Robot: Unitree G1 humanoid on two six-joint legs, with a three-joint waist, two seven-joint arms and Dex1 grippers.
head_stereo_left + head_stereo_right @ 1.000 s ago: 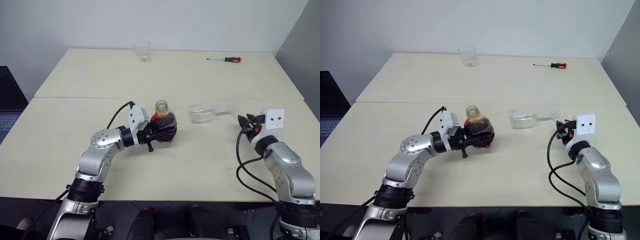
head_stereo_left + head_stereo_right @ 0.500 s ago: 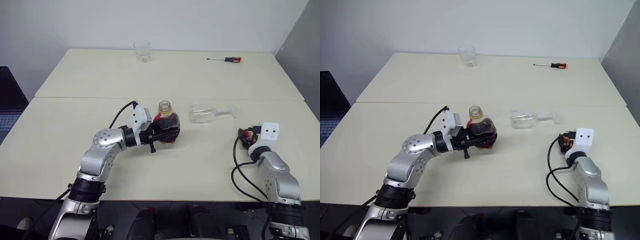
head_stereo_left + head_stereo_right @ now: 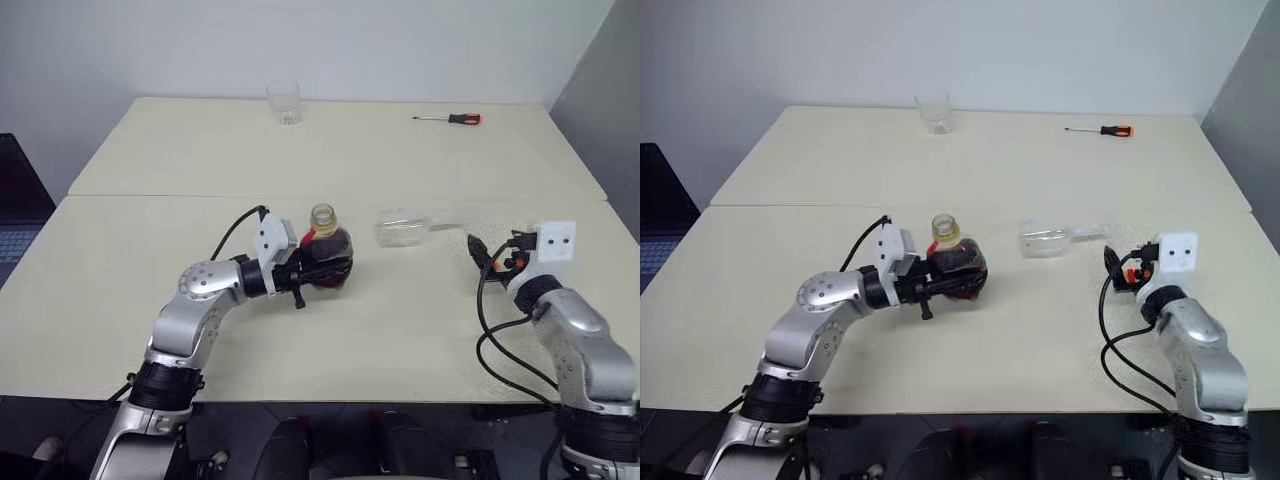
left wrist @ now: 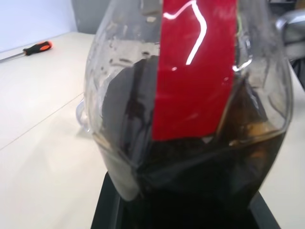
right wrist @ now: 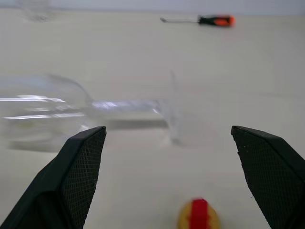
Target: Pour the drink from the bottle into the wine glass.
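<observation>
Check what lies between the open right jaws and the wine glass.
Only the yellow-orange cap, close by the right gripper; beyond it, bare table up to the toppled wine glass, per right wrist view.

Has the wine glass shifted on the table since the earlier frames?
No. The wine glass lies on its side, same spot relative to the table seam, foot toward the open right gripper.

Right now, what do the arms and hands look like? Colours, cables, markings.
Both arms are silver-grey metal with rounded joint housings and black collars. A loose black cable runs along each forearm. Each wrist carries a white boxy camera block; the right one shows two dark dots. The left hand and right hand have black fingers; the right's pads are cross-hatched, and there are red-orange bits at its base.
</observation>
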